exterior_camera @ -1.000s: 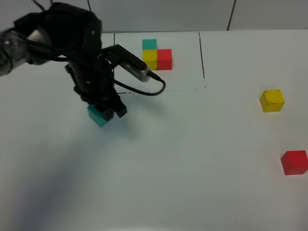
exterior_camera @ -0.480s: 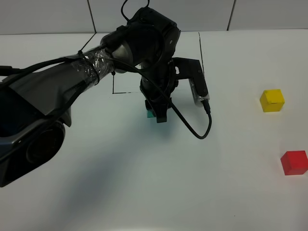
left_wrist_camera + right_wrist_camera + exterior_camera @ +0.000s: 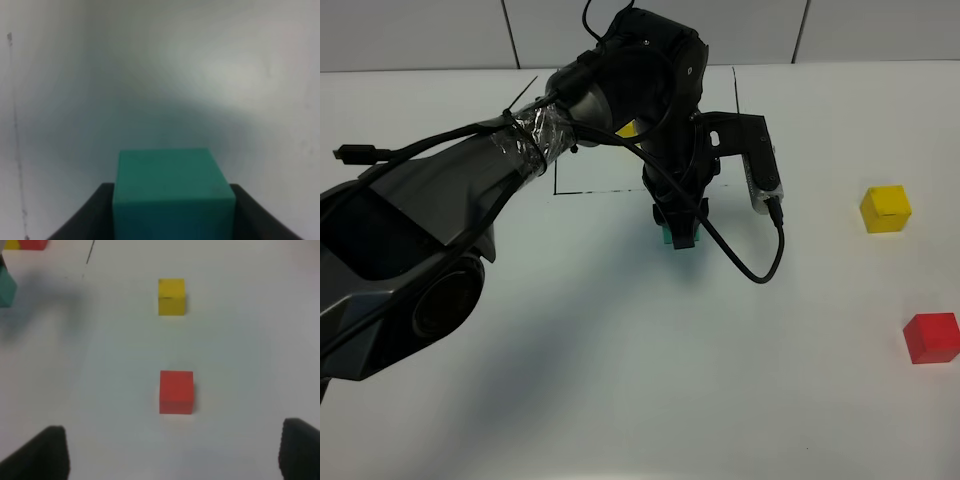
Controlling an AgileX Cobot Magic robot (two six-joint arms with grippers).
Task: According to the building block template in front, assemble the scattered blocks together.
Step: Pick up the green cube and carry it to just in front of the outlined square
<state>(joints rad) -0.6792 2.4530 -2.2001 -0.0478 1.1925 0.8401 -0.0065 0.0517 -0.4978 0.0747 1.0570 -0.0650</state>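
Left fingers (image 3: pixel 82 222) grip the teal cube (image 3: pixel 172 195) over the white table (image 3: pixel 620 390); right fingers (image 3: pixel 45 455) spread wide.

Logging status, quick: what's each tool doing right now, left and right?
Left tool: closed, holding the teal block.
Right tool: open, holding nothing.

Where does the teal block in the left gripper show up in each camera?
Exterior high: teal block, mid-table, between the fingers of the left gripper.
Left wrist: the block fills the foreground, clamped between dark fingers.
Right wrist: the block is cut off at the picture's edge.
Shared landmark: yellow block, in exterior and right wrist only.
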